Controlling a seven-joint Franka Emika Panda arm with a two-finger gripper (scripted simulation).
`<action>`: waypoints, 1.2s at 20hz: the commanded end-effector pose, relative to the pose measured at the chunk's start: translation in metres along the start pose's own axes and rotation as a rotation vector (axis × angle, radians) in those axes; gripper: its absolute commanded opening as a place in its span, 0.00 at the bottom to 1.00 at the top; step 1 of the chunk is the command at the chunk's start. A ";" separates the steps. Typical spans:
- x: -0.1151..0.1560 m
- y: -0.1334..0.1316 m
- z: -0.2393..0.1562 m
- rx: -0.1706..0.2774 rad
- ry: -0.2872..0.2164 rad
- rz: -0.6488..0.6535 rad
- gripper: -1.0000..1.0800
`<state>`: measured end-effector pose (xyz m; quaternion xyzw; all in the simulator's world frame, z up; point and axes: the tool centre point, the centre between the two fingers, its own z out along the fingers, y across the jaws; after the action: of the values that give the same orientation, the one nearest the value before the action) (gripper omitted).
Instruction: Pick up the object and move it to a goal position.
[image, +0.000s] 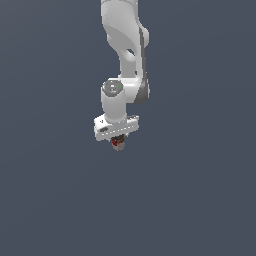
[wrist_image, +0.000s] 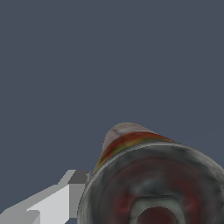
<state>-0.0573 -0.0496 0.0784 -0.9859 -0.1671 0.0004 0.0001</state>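
Note:
The object (image: 118, 143) is a tiny can with a red band and a dark top. In the exterior view it sits just under the white hand, between the short white and grey fingers of my gripper (image: 118, 145), which is shut on it. In the wrist view the can (wrist_image: 153, 179) fills the near part of the picture, its dark grey rim and reddish end facing the camera and its red and yellow side band running away. One white and grey finger (wrist_image: 65, 194) shows beside it. The other finger is hidden by the can.
The white arm (image: 125, 45) comes down from the top of the exterior view. A plain dark blue-grey surface (image: 200, 200) fills both views. No goal marker shows.

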 end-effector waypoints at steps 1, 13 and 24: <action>0.000 0.000 0.001 0.000 0.001 0.000 0.00; 0.002 0.000 -0.002 -0.001 0.001 0.000 0.00; 0.038 -0.002 -0.037 -0.001 0.001 0.000 0.00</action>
<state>-0.0299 -0.0380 0.1063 -0.9860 -0.1669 0.0019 0.0003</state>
